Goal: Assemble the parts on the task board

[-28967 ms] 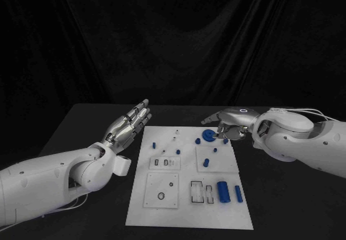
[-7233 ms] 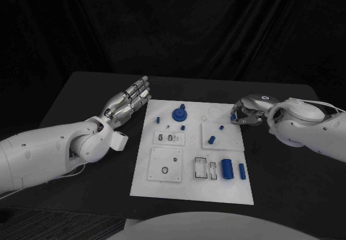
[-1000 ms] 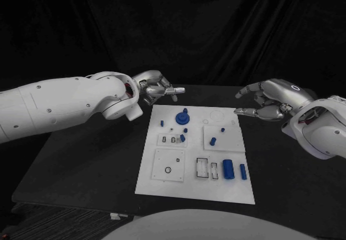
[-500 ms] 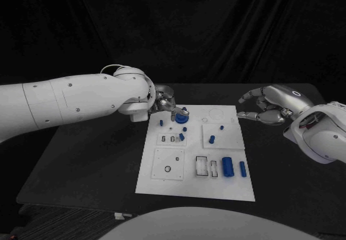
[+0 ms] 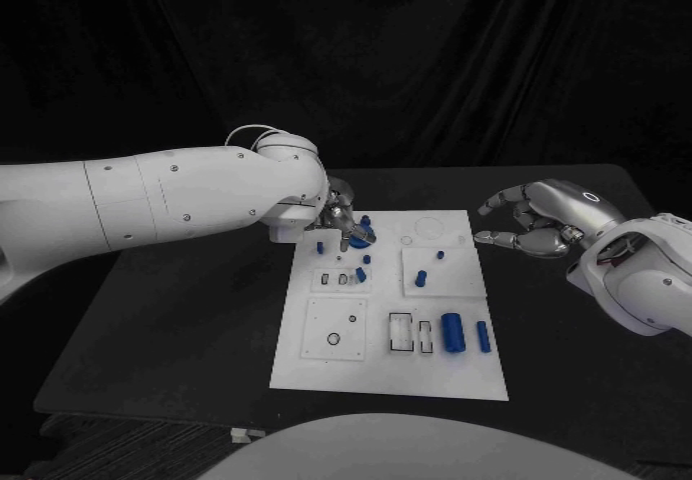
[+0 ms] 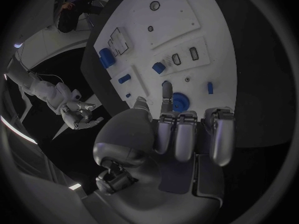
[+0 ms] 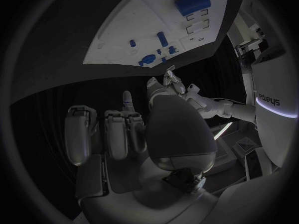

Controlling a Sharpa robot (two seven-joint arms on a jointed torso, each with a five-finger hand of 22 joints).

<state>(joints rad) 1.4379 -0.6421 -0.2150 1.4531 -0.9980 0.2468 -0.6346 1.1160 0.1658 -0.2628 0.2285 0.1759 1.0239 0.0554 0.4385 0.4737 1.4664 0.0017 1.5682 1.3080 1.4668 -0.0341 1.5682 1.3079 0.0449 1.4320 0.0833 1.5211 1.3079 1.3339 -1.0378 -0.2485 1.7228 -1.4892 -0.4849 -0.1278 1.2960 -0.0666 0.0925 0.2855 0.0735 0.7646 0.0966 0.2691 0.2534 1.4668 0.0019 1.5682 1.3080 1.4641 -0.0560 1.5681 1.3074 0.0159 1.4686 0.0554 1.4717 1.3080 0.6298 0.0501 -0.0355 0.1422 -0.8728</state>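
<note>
A: On the black worktop (image 5: 173, 330) the white board (image 5: 368, 365) lies with its long axis running away from the robot, far short edge between the two hands.

B: And the left hand (image 5: 342, 218)?

A: It's over the board's far left corner, right above the blue gear (image 5: 359, 238). In the left wrist view only its index finger is stretched toward the gear (image 6: 181, 102), the other fingers curled, thumb alongside. Whether it's actually touching it, I cannot tell.

B: Right hand (image 5: 544, 220)?

A: Off the board's far right edge, above the worktop. Fingers loosely curled, apart, nothing in them.

B: Any parts near the front?

A: A big blue cylinder (image 5: 454, 333) lies at the near right, long axis pointing away from the robot, and a slimmer blue pin (image 5: 482, 337) lies just beside it on the right, parallel. Left of them sit two empty rectangular slots (image 5: 414, 333).

B: Mid-board?

A: Small blue pegs (image 5: 421, 279) lying or standing around the middle; one by the slotted plate (image 5: 361, 273), another on the left edge (image 5: 319, 245). Too small to call which way each points.
</note>
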